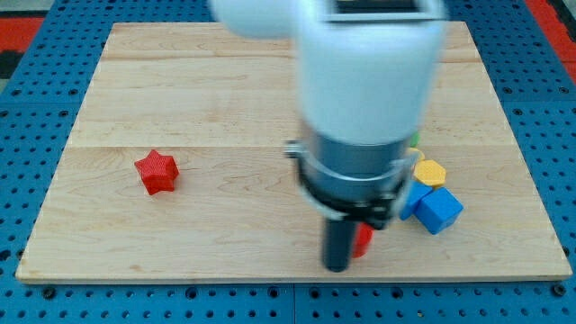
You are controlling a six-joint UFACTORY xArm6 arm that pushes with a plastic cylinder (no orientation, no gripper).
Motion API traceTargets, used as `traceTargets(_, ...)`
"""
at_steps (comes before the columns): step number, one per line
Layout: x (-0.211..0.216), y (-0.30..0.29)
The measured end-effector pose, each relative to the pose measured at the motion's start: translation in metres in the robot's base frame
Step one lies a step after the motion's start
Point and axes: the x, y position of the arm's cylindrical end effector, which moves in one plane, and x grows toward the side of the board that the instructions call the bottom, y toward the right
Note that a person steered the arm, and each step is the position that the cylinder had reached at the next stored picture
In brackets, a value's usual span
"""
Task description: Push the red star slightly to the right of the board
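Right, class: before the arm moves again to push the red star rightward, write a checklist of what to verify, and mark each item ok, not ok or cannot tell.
1. Red star in view, alone at the view's left: ok.
2. My tip on the star's left side, ready to push right: not ok; it is far to the star's right.
3. Tip free of other blocks: cannot tell; a small red block sits right beside it.
4. Board bare just right of the star: ok.
5. Yellow block and blue blocks away from the star: ok.

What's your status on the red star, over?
My tip low at the view's bottom centre, touching a small red block. Red star far off at the view's left, untouched. Nothing between them on the board.
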Motion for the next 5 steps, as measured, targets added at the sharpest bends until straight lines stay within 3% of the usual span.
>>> traceTargets(1,-0.013,0.009)
traceTargets(2,0.001,-0.073)
traceTargets(3,0.004,-0.208)
traceTargets(4,-0.008,-0.295)
traceTargets(5,-0.056,-0.309)
